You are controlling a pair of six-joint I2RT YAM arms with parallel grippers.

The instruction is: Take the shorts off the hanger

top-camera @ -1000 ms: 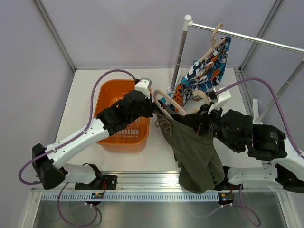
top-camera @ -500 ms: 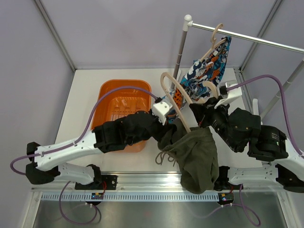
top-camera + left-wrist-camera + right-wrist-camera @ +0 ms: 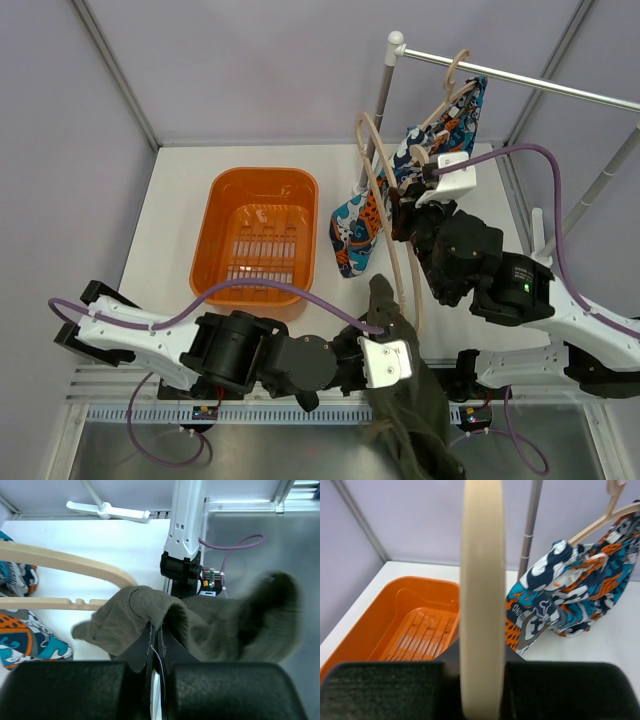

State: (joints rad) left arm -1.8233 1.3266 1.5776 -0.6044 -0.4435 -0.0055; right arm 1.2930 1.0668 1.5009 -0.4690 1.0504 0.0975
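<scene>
My left gripper (image 3: pixel 385 345) (image 3: pixel 156 630) is shut on the olive-green shorts (image 3: pixel 405 400) (image 3: pixel 210 625), which hang over the table's front edge. My right gripper (image 3: pixel 408 215) (image 3: pixel 481 670) is shut on a bare wooden hanger (image 3: pixel 385 215) (image 3: pixel 481 580), held upright above the table; one hanger arm shows in the left wrist view (image 3: pixel 65 565), next to the shorts' edge. The printed shorts (image 3: pixel 425 160) (image 3: pixel 570 595) hang on a second wooden hanger (image 3: pixel 455 85) on the rail (image 3: pixel 530 80).
An orange basket (image 3: pixel 262 235) (image 3: pixel 405 615) sits on the table at left centre. The rack's upright post (image 3: pixel 380 105) stands behind the right gripper. A purple cable (image 3: pixel 260 290) loops over the basket's near rim.
My left gripper pulled the olive shorts down and toward the front edge, off the hanger. My right gripper raised the hanger, now bare, and swung it upright toward the rack.
</scene>
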